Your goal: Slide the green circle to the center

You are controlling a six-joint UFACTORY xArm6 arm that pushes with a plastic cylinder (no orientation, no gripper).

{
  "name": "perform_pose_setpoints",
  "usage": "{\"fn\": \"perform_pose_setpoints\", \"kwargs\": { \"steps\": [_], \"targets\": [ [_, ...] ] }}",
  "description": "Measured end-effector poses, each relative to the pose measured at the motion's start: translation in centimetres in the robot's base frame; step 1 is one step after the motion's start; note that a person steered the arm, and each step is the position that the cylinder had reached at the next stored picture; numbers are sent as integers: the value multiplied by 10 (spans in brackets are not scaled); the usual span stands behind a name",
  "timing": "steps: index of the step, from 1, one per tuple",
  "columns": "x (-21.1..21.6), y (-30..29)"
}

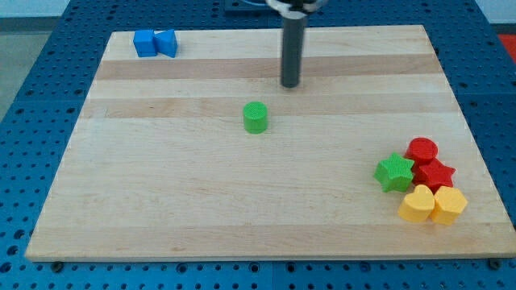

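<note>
The green circle (255, 117) is a short green cylinder standing alone near the middle of the wooden board (161, 201). My tip (289, 84) is the lower end of the dark rod. It rests on the board above and to the right of the green circle, a short gap away and not touching it.
Two blue blocks (155, 43) sit side by side at the board's top left. At the bottom right a cluster holds a green star (394, 172), a red circle (422, 150), a red star (436, 173), a yellow heart (416, 204) and a yellow hexagon (449, 205).
</note>
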State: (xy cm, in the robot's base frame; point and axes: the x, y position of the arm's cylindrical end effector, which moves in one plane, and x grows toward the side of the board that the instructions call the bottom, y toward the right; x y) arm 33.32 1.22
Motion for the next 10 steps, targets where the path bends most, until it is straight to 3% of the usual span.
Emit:
{"fn": "perform_pose_setpoints", "kwargs": {
  "steps": [3,10],
  "targets": [
    [48,-104],
    [95,-8]
  ]
}}
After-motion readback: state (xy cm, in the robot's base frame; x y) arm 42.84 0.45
